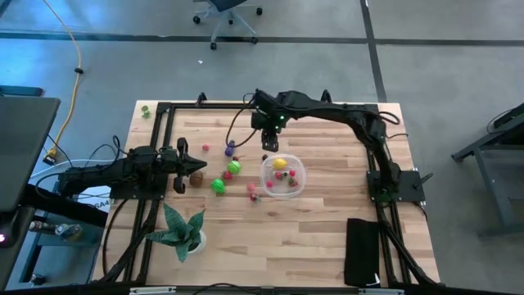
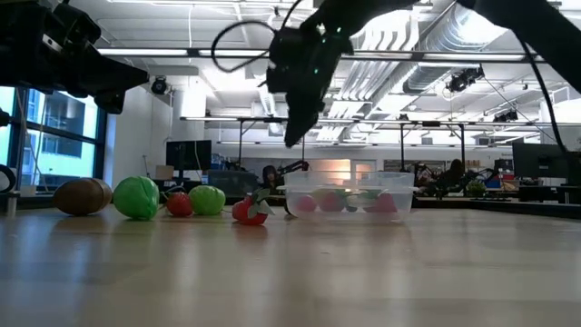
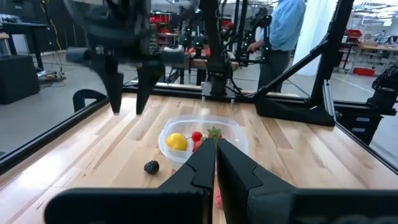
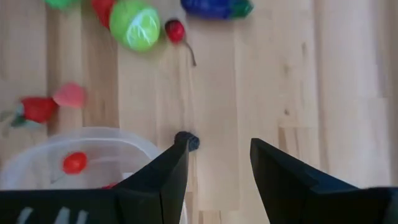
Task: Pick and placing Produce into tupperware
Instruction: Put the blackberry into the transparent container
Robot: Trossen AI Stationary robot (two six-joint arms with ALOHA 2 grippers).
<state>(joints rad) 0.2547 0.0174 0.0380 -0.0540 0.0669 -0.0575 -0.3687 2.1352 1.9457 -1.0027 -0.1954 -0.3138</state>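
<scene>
Left arm lies low along the table's left side; the left gripper [image 1: 182, 168] has its fingers pressed together, nothing held, its tip just beside a brown piece [image 1: 196, 179]. Potted plant [image 1: 182, 232] stands near the front edge, below that arm. Loose produce is scattered mid-table: a bright green ball [image 1: 218, 186], a second green ball [image 1: 235, 167], a purple piece [image 1: 231, 147], a pink bit [image 1: 205, 147] and red pieces [image 1: 252, 189] near the container's left side. The tupperware [image 1: 283, 176] sits near the table's centre, upright, holding a yellow piece [image 1: 280, 163] and some red ones [image 1: 292, 183]. A small dark berry [image 4: 188, 140] lies on the wood just outside its rim. The right gripper [image 1: 268, 143] hangs above the table just behind the container, fingers spread, nothing between them; the dark berry shows below. Right arm reaches in from its base on the right. A black pad [image 1: 363, 251] lies at the front right.
</scene>
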